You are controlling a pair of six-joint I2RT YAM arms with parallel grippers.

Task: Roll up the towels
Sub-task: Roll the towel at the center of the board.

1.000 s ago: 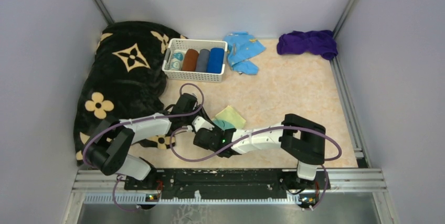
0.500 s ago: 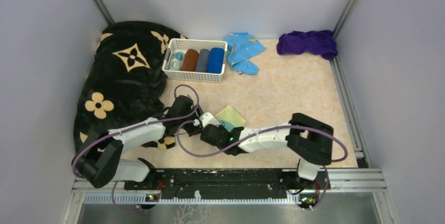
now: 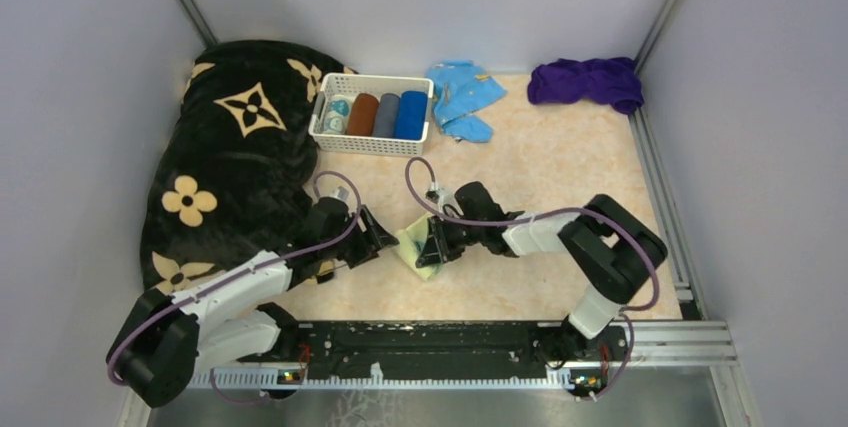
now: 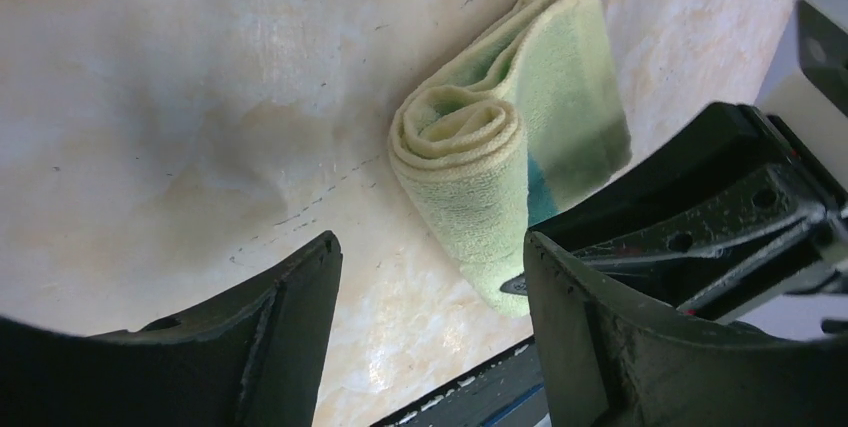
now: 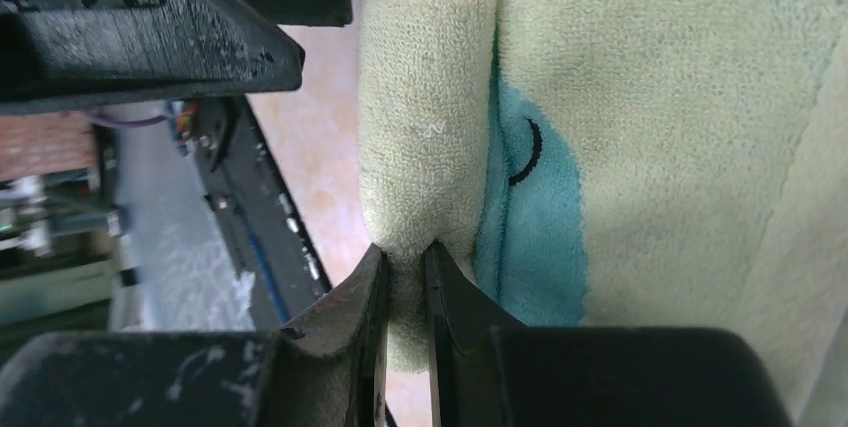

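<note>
Pinching the rolled edge of the yellow towel, right fingers nearly closed; left fingers wide, empty.

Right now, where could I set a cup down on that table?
Best is the bare tabletop bordered by the light blue cloth, the purple towel and the right arm. It is crowded on the left: black blanket, basket, and the left hand and right hand meeting at the yellow towel.
</note>
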